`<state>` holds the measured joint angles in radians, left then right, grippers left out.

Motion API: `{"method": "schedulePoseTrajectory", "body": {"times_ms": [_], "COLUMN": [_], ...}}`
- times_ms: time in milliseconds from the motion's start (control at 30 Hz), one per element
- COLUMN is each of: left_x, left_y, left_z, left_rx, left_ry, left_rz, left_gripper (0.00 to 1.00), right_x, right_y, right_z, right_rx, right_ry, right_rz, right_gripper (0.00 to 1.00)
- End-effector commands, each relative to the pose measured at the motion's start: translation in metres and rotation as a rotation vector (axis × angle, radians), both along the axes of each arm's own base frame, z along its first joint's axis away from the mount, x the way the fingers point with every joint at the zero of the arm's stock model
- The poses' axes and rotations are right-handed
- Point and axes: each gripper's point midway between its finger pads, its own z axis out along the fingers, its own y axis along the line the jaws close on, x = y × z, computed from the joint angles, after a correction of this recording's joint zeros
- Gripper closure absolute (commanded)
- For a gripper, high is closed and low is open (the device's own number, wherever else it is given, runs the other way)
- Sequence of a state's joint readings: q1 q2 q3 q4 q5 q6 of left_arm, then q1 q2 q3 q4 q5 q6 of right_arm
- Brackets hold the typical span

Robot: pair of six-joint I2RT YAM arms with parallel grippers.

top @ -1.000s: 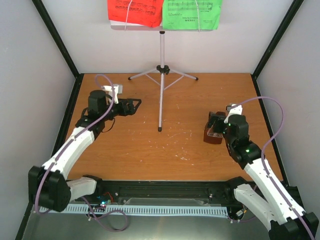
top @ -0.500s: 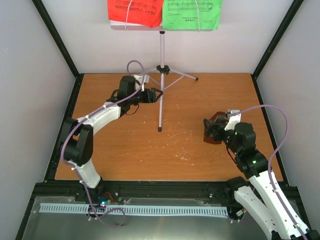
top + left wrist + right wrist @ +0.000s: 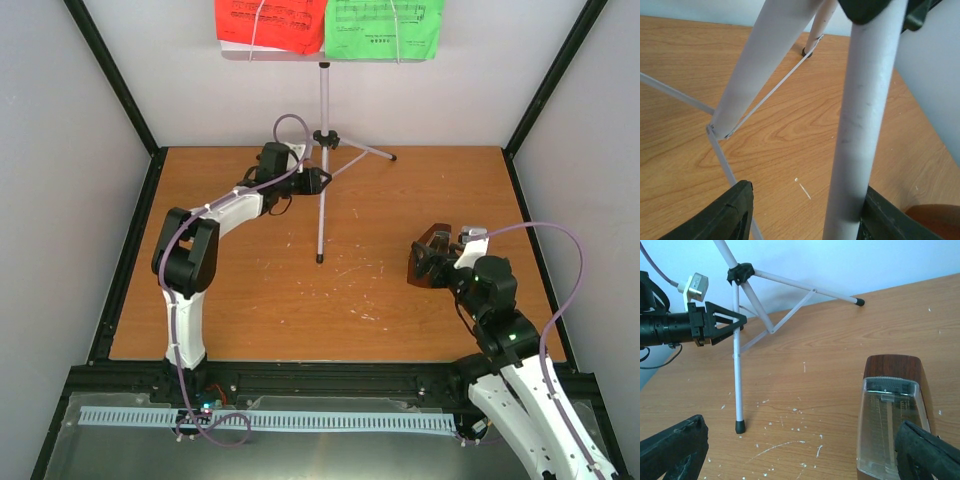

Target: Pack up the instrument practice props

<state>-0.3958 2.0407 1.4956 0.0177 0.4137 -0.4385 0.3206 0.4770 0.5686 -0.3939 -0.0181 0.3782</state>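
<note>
Left wrist view: your left gripper point(image 3: 805, 200) straddled the near leg of the stand point(image 3: 860, 125), jaws part-open, the leg touching one finger; your right gripper point(image 3: 800, 445), wide open, was well apart.

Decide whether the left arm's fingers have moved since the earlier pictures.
Yes: the left fingers have swung right and toward the back wall, up to the stand leg.

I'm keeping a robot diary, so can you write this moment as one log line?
left claw: open around stand leg | right claw: open by metronome | sheets: on tray
</note>
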Motion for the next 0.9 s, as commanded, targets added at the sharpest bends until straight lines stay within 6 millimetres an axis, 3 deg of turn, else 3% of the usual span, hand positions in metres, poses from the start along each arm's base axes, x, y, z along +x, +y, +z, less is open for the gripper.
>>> {"method": "schedulePoseTrajectory", "body": {"times_ms": [0,100,267,467,867], "left_x": [0.012,0.016,0.017,0.002,-0.08], "left_y": [-0.014,-0.02,-0.023,-0.018,-0.004], "left_z": [0.02,0.019,0.018,0.021,0.021], "left_rx": [-0.024,-0.04,-0.048,-0.053,-0.069], "left_ry": [-0.061,-0.056,-0.051,-0.05,-0.025], "left_rz": [-0.046,-0.068,-0.076,-0.083,-0.203], "left_gripper": [0.48,0.56,0.77,0.97,1.0], "right_x": [0.003,0.005,0.005,0.004,0.001], "right_y": [-0.001,0.0,0.004,0.001,0.0], "right_z": [-0.009,-0.015,-0.021,-0.023,-0.028], "right_rx": [-0.002,-0.003,0.017,0.021,0.034], "right_ry": [0.037,0.059,0.079,0.084,0.103], "right_rz": [-0.015,-0.013,0.001,-0.012,-0.021], "right_gripper": [0.0,0.0,0.0,0.0,0.0]}}
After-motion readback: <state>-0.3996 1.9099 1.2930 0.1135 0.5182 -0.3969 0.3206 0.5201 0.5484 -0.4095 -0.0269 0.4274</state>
